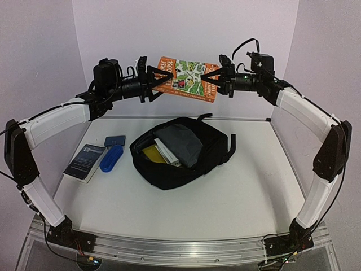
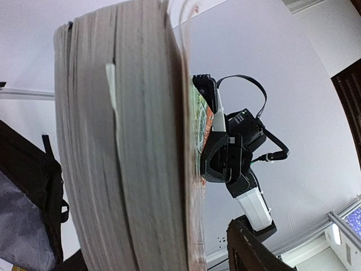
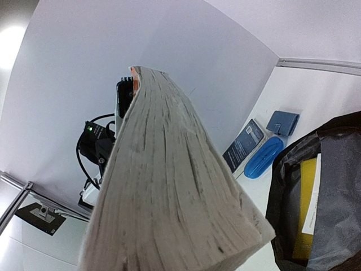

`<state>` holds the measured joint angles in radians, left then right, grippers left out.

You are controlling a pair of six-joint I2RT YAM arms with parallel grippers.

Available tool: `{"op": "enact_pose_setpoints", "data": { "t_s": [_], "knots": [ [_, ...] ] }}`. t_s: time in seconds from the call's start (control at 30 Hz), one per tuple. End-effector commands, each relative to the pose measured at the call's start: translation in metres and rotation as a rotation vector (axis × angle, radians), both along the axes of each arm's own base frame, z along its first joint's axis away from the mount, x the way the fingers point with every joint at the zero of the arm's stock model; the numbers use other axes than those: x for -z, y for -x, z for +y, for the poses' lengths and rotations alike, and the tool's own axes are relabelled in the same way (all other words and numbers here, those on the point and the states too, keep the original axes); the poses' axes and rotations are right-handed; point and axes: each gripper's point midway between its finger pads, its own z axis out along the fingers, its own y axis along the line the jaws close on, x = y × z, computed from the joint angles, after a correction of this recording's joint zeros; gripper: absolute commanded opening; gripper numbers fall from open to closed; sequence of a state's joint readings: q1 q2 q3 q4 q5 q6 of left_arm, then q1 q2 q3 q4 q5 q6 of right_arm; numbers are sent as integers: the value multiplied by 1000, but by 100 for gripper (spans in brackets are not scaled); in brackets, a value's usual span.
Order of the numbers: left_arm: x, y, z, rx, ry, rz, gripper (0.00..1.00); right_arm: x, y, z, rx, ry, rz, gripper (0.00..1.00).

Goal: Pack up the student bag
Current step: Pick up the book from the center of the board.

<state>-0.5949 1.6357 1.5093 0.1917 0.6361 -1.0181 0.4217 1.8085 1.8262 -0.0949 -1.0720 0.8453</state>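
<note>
"Where was the backpack (image 1: 163,179)?"

"It lay on the table (image 1: 237,209), about the middle, with its mouth open upward. The grey lining (image 1: 183,144) showed, and a yellow book (image 1: 151,153) and something white (image 1: 167,152) lay inside."

"And the arms?"

"Both were raised above the far side of the bag, with a colourful paperback (image 1: 186,79) hanging in the air between them. The right gripper (image 1: 213,80) was clamped on its right edge. The left gripper (image 1: 153,79) had a finger on either side of the left edge, but it was loose, not pinching."

"Anything else out?"

"To the left of the bag there was a blue pencil case (image 1: 111,158), near it. A small blue pouch (image 1: 114,140) lay just behind that. A dark booklet (image 1: 86,161) lay just beside the case, furthest left."
</note>
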Motion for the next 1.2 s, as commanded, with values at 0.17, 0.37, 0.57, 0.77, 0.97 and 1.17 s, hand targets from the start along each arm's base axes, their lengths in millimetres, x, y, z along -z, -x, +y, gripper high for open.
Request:
{"op": "enact_pose_setpoints", "data": {
  "t_s": [0.17,0.37,0.57,0.77,0.97,1.17],
  "knots": [
    [-21,13,18,-56,119,-86,74,-42,-18,-5,150,-101,-67,0],
    [-22,1,19,-110,139,-98,78,-35,-26,-16,269,-123,-7,0],
    [-25,-18,3,-129,202,-98,81,-41,-30,-6,307,-159,4,0],
    [-20,-36,-9,-162,256,-65,80,-42,-27,-2,314,-166,4,0],
    [-12,-43,-15,-166,288,-34,75,-37,-26,6,321,-167,-6,0],
    [-13,-46,-14,-179,321,-35,44,-15,-14,25,285,-129,-24,2]
  ]
}}
